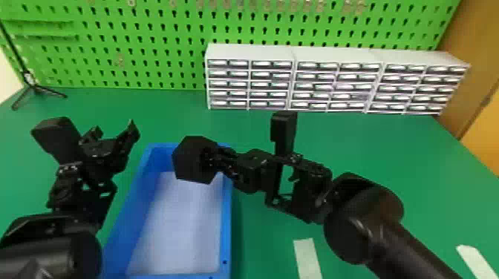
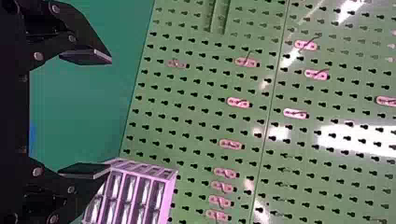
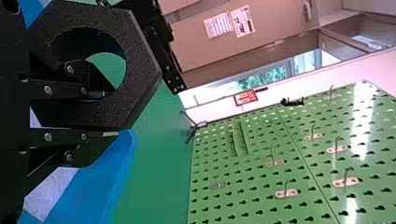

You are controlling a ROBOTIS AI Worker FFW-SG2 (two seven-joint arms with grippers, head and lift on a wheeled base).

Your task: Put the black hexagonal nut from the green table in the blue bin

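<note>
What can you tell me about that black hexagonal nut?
The black hexagonal nut is a chunky six-sided ring with a wide round hole. Its surface looks matte and finely grained; I can't tell whether it is metal or plastic. It is held tilted in the air over the far part of the blue bin, not resting inside. The right gripper pinches its wall, one finger in the hole, the other outside.

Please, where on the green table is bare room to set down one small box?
Bare: the green table between the drawer cabinet and right forearm, and between the pegboard and left gripper. Crowded: above the far end of the blue bin, where the right gripper holds the black hexagonal nut.
</note>
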